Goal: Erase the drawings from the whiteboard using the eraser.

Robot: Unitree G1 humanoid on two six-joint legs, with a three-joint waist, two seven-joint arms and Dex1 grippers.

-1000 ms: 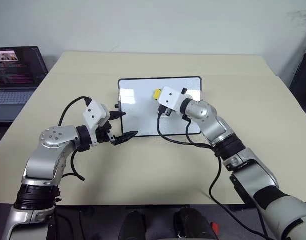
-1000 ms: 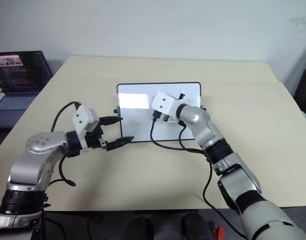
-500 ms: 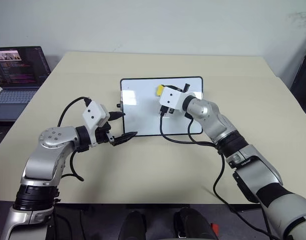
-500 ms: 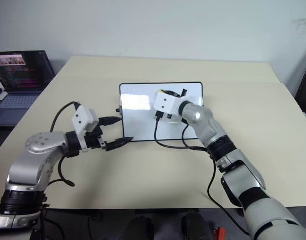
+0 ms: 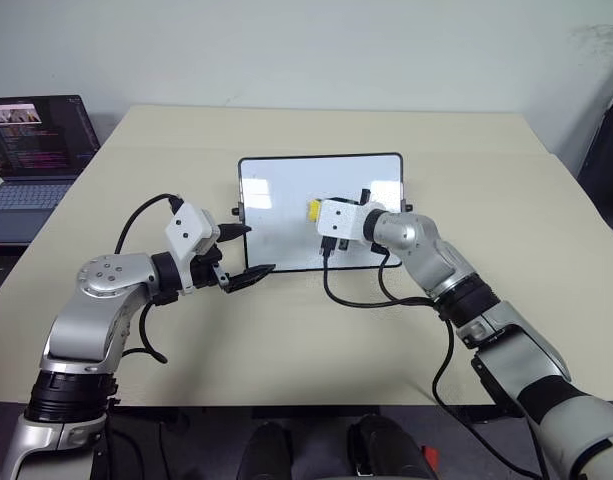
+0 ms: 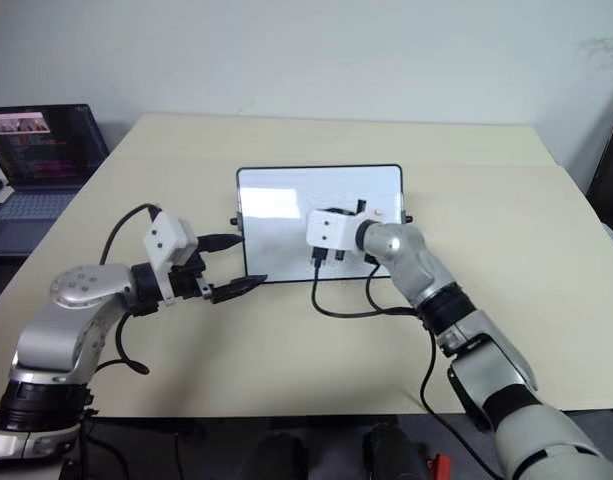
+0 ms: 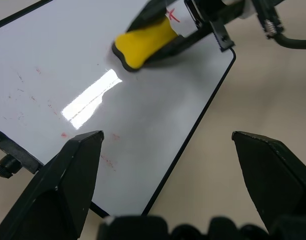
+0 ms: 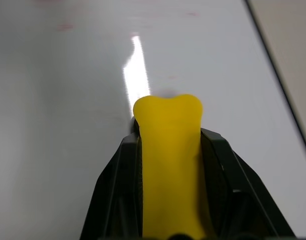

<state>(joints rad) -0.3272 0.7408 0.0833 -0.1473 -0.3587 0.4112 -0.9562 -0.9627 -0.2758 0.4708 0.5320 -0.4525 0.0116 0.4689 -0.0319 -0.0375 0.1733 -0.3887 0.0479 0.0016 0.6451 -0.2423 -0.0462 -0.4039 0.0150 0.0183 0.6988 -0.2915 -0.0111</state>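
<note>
1. Clamped tight on the small oblong eraser [image 8: 167,165] with its bright yellow top and black base: jaws of the right gripper [image 5: 316,211], pressing the block's black base onto the glossy white rectangular whiteboard [image 5: 276,210] so that the wiping face meets the surface.
2. Spread wide with nothing between them: jaws of the left gripper [image 5: 248,250], hovering just beside the whiteboard's near left corner, one black finger over the frame edge, probably placed to steady the board against sliding under the wiping strokes; actual contact with the frame not clear.
3. Lying flat on the beige bench [image 5: 286,340], roughly at its middle, long side toward the robot: the whiteboard, thin black frame and small black knobs at both short sides.
4. Resting near the whiteboard's middle, a little toward its right half: the eraser.
5. Remaining close beside the eraser, toward the whiteboard's right side: one thin red scribble of the drawings [image 7: 172,16], partly hidden by the right arm's fingers; elsewhere on the whiteboard, faint pink smudges and specks toward the left side.
6. Standing well apart from the whiteboard, past the bench's left edge: a dark open laptop [image 5: 31,150], no part of the job.
7. Counted: one whiteboard, one eraser, one clear red mark visible, two grippers, one laptop.
</note>
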